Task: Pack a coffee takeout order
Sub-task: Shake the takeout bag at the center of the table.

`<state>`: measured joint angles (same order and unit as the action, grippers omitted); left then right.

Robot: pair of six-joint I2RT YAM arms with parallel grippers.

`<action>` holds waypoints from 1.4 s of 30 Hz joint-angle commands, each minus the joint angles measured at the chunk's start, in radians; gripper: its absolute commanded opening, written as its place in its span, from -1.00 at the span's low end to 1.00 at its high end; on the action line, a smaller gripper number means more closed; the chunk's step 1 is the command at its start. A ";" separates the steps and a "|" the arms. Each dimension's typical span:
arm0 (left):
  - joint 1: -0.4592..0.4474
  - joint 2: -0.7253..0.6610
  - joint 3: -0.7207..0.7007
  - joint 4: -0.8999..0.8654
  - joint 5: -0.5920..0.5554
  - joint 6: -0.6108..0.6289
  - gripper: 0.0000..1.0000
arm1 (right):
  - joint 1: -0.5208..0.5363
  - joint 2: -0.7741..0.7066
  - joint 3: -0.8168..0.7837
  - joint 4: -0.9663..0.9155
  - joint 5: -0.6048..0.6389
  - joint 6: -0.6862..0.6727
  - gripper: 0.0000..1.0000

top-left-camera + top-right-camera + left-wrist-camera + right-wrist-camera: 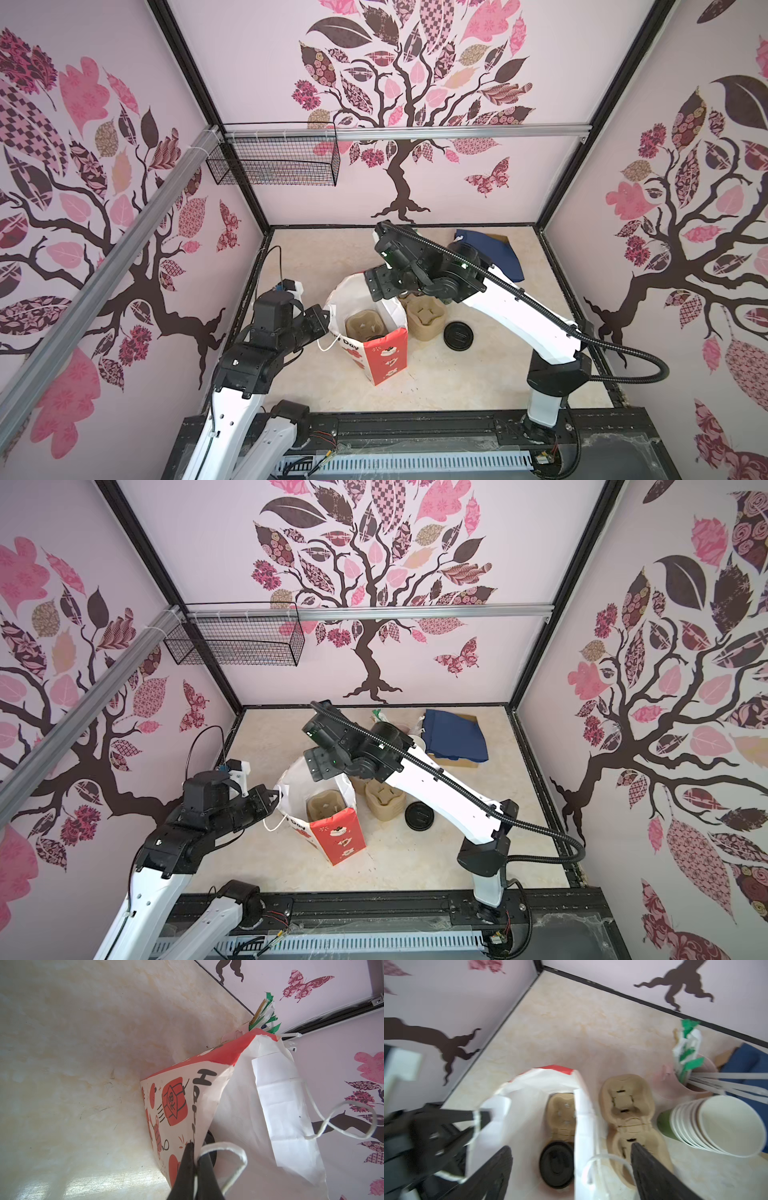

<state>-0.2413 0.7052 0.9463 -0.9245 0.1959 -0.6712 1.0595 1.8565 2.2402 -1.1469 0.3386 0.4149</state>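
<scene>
A red-and-white paper bag (pixel 384 357) (pixel 340 833) stands open mid-table. Inside it sits a tan carrier (pixel 365 322) (pixel 560 1118) with a black-lidded cup (pixel 556 1164) in one well. My left gripper (pixel 328 320) (pixel 196 1151) is shut on the bag's rim beside a white handle loop. My right gripper (pixel 570 1146) hovers open just above the bag. One of its fingers is over the bag's mouth and the other over the carriers outside. The finger over the bag shows in both top views. The navy napkin (pixel 498 253) (pixel 455 737) lies at the back right.
Beside the bag stand stacked spare carriers (pixel 426 318) (pixel 627 1105) and a loose black lid (pixel 458 334). Behind them are a stack of lidless cups (pixel 720 1124) and a pink cup of straws (pixel 691 1076). A wire basket (pixel 274 160) hangs on the back wall.
</scene>
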 commanded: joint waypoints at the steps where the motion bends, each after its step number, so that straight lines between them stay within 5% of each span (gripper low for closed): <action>1: -0.001 -0.009 0.055 0.009 -0.004 0.018 -0.95 | -0.007 -0.003 -0.086 -0.054 0.049 0.006 0.83; 4: -0.002 -0.009 0.054 0.018 -0.003 0.015 -0.96 | -0.010 -0.025 -0.173 0.002 -0.028 0.013 0.76; 15: -0.002 -0.007 0.066 0.009 -0.006 0.023 -0.96 | -0.052 -0.035 -0.274 0.098 -0.167 0.028 -0.03; 22: -0.001 0.008 0.086 0.003 -0.009 0.032 -0.96 | -0.052 -0.045 -0.277 0.118 -0.206 0.030 -0.01; 26: -0.001 0.021 0.114 -0.036 -0.020 0.039 -0.96 | -0.052 -0.037 -0.241 0.107 -0.230 0.027 0.54; 30: -0.003 0.021 0.112 -0.049 -0.010 0.045 -0.97 | -0.053 -0.062 -0.244 0.126 -0.234 0.023 0.64; 34: -0.004 0.014 0.078 -0.027 -0.003 0.056 -0.98 | -0.060 -0.096 -0.298 0.161 -0.211 0.007 0.64; 42: -0.004 0.030 0.118 -0.054 0.014 0.089 -0.98 | -0.064 -0.065 -0.254 0.155 -0.216 0.033 0.30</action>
<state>-0.2413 0.7261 1.0164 -0.9794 0.1864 -0.6155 0.9997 1.7996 1.9476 -0.9806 0.1116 0.4404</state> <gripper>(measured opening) 0.051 0.665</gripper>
